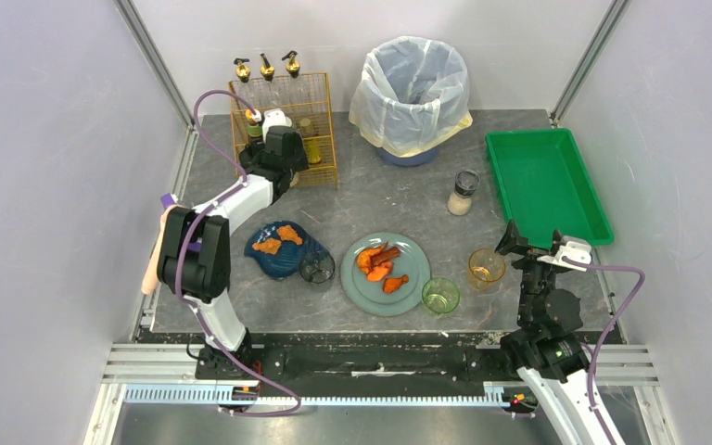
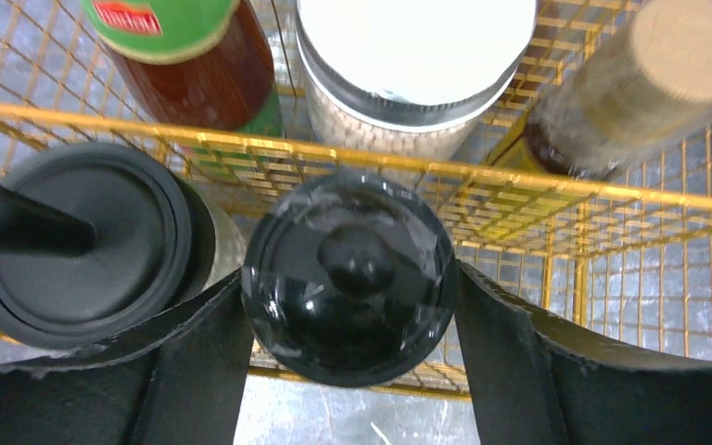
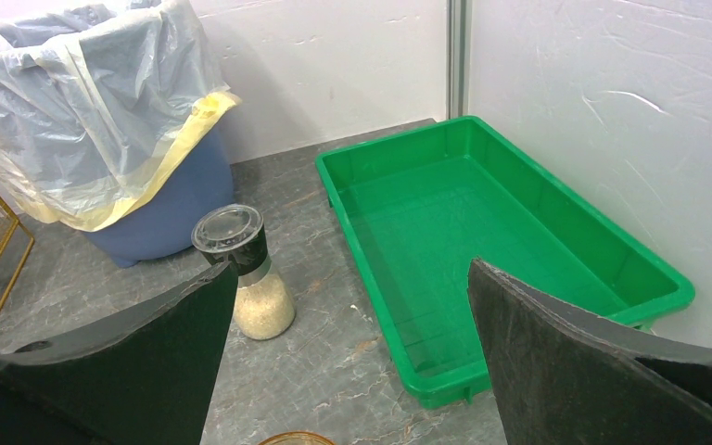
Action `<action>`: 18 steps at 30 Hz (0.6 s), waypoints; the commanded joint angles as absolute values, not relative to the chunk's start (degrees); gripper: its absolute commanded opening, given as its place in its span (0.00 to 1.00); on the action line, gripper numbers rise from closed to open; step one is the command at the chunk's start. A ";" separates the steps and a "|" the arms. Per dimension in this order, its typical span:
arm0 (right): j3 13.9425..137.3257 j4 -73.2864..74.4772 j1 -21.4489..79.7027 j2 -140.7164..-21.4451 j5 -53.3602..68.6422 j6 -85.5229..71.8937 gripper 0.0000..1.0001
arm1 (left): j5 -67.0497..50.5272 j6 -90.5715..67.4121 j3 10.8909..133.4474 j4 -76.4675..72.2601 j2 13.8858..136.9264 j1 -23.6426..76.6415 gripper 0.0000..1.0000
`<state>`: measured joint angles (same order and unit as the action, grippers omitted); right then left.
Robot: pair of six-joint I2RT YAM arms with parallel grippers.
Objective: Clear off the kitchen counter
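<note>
A dark grey, faintly veined table (image 1: 380, 199) fills the view from above, with a green plastic tray (image 1: 542, 185) at its far right. The left arm's fingers (image 2: 195, 371) straddle a black-lidded glass jar (image 2: 349, 278) standing in a gold wire rack (image 2: 565, 178) at the far left; whether they grip it cannot be told. The right arm's fingers (image 3: 565, 352) hang spread wide and empty above the table's near right.
</note>
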<state>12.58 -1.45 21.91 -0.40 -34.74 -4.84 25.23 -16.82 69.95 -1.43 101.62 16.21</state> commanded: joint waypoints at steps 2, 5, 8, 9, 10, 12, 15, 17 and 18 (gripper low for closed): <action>14.09 -2.37 22.15 9.23 -34.93 -4.99 0.98 | 21.93 -21.90 71.28 5.33 98.32 16.69 0.83; 14.19 -2.24 22.14 9.23 -34.81 -5.14 0.98 | 20.86 -23.29 71.04 7.20 96.04 17.03 0.84; 14.38 -2.11 22.19 9.21 -34.77 -5.27 0.98 | 19.60 -24.77 69.88 8.00 93.05 17.69 0.84; 14.39 -2.03 22.21 9.23 -34.72 -5.35 0.98 | 19.20 -25.44 69.28 8.08 91.95 18.04 0.85; 14.41 -1.96 22.21 9.23 -34.72 -5.37 0.98 | 18.80 -25.87 68.57 8.09 90.78 18.46 0.85; 14.42 -1.93 22.20 9.23 -34.75 -5.41 0.98 | 18.38 -26.35 67.11 7.82 88.70 19.57 0.85; 14.48 -1.93 22.23 9.22 -34.70 -5.50 0.98 | 18.28 -26.77 65.33 7.34 86.06 21.68 0.85; 14.51 -1.85 22.19 9.23 -34.56 -5.53 0.98 | 18.22 -26.66 64.42 6.87 84.47 23.18 0.84; 14.52 -1.85 22.17 9.23 -34.54 -5.52 0.98 | 17.97 -26.43 64.14 6.63 84.01 24.10 0.84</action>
